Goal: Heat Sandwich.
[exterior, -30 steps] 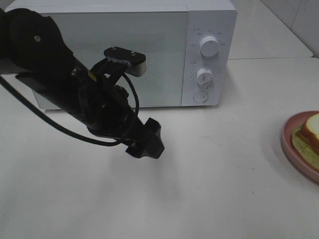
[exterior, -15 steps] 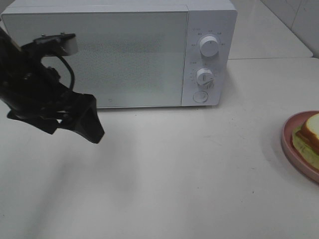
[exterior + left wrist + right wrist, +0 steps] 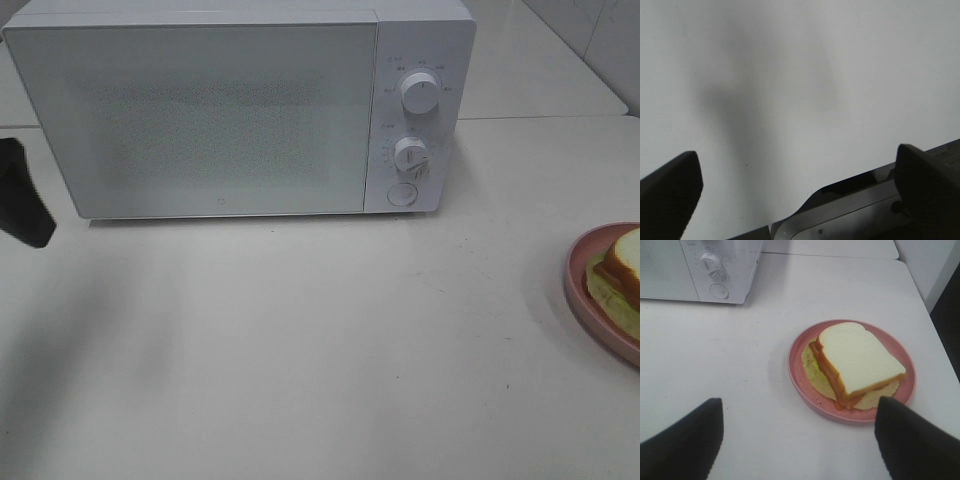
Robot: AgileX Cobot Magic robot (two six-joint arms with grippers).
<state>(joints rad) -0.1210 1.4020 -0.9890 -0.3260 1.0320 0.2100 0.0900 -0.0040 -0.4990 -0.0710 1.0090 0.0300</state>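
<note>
We judged the microwave (image 3: 240, 110) door needed opening first, pulled squarely from its edge. The sandwich (image 3: 857, 362) lay on the pink plate (image 3: 799, 372), well apart at the right. Our right gripper (image 3: 797, 440) hovered near it, wide open and empty; our left gripper (image 3: 800, 192) likewise gaped empty over bare white table (image 3: 320, 350).

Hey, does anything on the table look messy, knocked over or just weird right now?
Nothing serious. The sandwich sits intact on the pink plate, though its yellow-green filling sticks out past the bread. The microwave stands square with its door shut. No spills show on the table.
</note>
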